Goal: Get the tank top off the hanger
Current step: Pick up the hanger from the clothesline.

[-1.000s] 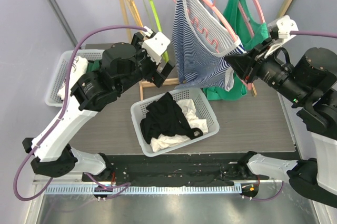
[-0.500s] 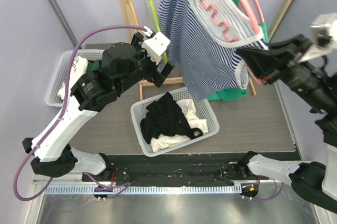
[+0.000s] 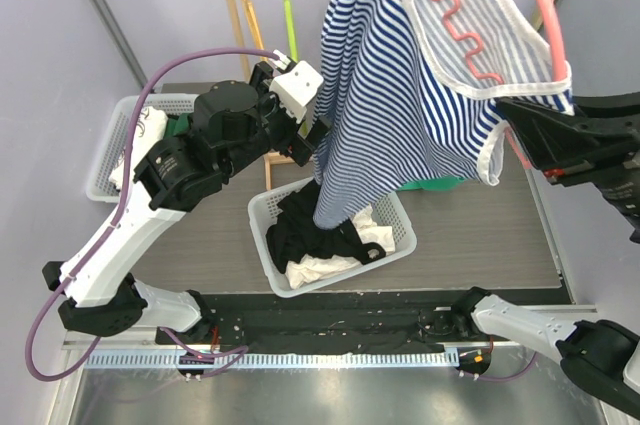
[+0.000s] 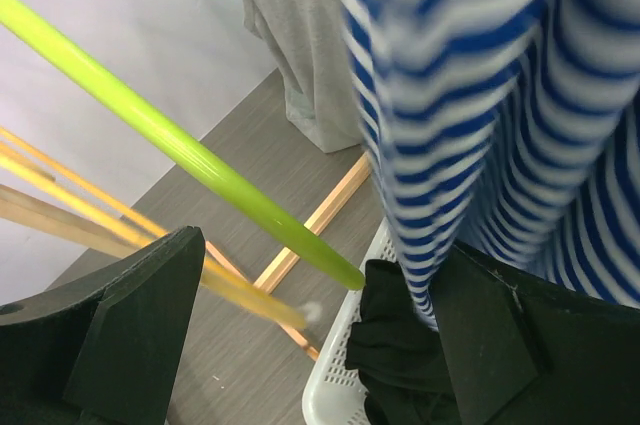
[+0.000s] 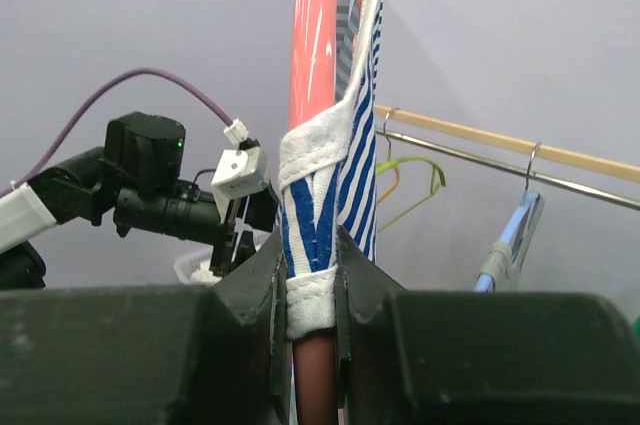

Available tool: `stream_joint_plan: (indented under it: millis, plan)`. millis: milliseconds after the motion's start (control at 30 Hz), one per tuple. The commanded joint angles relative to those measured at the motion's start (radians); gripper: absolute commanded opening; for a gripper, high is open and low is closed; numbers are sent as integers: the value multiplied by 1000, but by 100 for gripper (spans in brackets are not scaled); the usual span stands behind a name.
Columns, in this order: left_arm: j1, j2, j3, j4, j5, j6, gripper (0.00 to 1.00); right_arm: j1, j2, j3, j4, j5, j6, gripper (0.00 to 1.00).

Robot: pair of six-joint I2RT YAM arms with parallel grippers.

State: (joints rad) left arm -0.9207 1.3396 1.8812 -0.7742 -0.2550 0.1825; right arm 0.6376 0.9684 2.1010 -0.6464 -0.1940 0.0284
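The blue-and-white striped tank top hangs on a pink hanger, held high and close to the top camera. My right gripper is shut on the hanger's arm with the tank top's white-edged trim pinched against it. The right wrist view shows that grip on the hanger and the trim. My left gripper is open. In the left wrist view the tank top's lower part hangs just in front of its right finger, not held.
A white basket of black and white clothes sits under the tank top's hem. A wooden rack with a green hanger stands behind. A green garment hangs further right. Another basket is at the left.
My right arm has lifted the hanger and tank top up and to the right, off the rail. The hem now hangs over the basket. The left arm has not moved.
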Motion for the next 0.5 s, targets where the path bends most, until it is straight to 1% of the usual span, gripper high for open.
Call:
stream_joint_plan:
  millis: [0, 67, 200, 333, 467]
  plan:
    - [6, -25, 12, 36, 19, -8, 94, -1, 30, 8, 16, -5, -24, 1]
    - [5, -30, 9, 35, 22, -6, 95, -1, 33, 13, -10, -18, -39, 1]
    - [6, -37, 7, 29, 31, -2, 94, -1, 88, 83, -160, -74, -97, 1]
    - [5, -48, 18, 3, 66, 3, 93, -1, 76, 41, -174, -74, -182, 1]
    - [6, -62, 35, -34, 117, 28, 93, -1, 78, 21, -196, -104, -217, 1]
